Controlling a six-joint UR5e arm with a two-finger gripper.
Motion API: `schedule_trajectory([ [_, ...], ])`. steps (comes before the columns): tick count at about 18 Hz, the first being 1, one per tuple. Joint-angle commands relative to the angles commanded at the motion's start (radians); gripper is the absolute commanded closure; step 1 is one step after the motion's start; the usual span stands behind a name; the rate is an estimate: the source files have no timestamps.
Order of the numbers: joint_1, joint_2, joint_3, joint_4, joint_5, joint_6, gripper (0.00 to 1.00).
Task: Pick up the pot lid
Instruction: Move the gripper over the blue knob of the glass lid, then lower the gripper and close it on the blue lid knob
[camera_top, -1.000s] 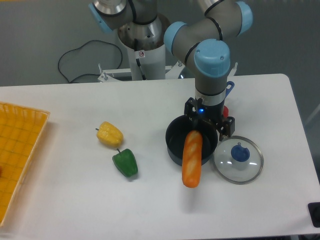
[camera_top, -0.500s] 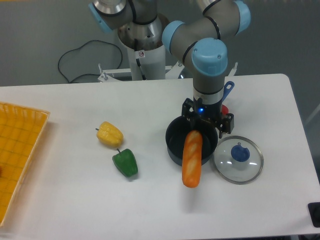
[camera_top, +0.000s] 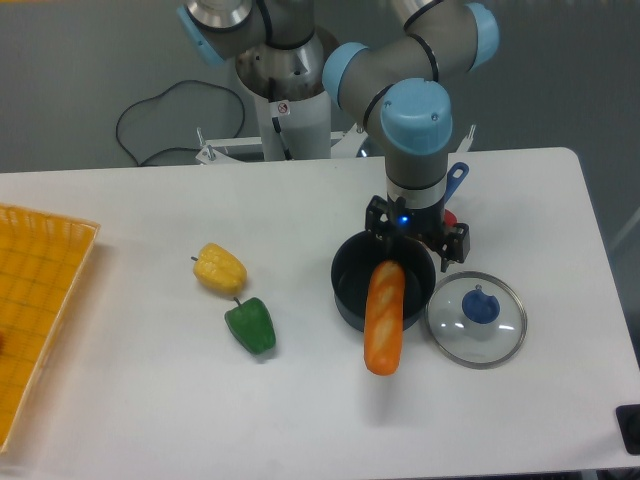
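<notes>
The gripper (camera_top: 418, 240) points down over the back right part of the black pot, with its two dark fingers spread apart, left and right. No object shows between them. To its lower right lies the pot lid (camera_top: 476, 347), a clear round disc with a blue knob (camera_top: 481, 307) near its middle. The lid's left edge is beside the pot, and the gripper does not cover the knob.
An orange carrot-like object (camera_top: 384, 325) leans out over the front of the black pot (camera_top: 350, 280). A green pepper (camera_top: 251, 326) and a yellow one (camera_top: 220, 269) lie left. Behind the gripper are a red object (camera_top: 450, 218) and something blue (camera_top: 457, 178). An orange crate (camera_top: 40, 290) stands far left.
The gripper has turned slightly about its vertical axis and shifted a little left since the earliest frame. The lid, pot and vegetables have not moved.
</notes>
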Motion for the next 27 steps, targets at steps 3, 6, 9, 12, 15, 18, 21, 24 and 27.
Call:
schedule_trajectory([
  [3,0.035,-0.052,0.027,0.005,0.000,0.040,0.00],
  [6,0.049,-0.098,0.075,0.005,-0.008,0.040,0.00],
  [9,0.066,-0.110,0.080,0.005,-0.049,0.031,0.00],
  [12,0.078,-0.143,0.089,0.008,-0.058,0.028,0.00],
  [15,0.080,-0.179,0.101,0.017,-0.052,0.023,0.00],
  [18,0.094,-0.210,0.127,0.017,-0.052,0.000,0.00],
  [21,0.100,-0.238,0.153,0.017,-0.051,-0.003,0.00],
  [24,0.100,-0.264,0.170,0.017,-0.051,-0.018,0.00],
  [27,0.098,-0.294,0.184,0.017,-0.052,-0.049,0.00],
])
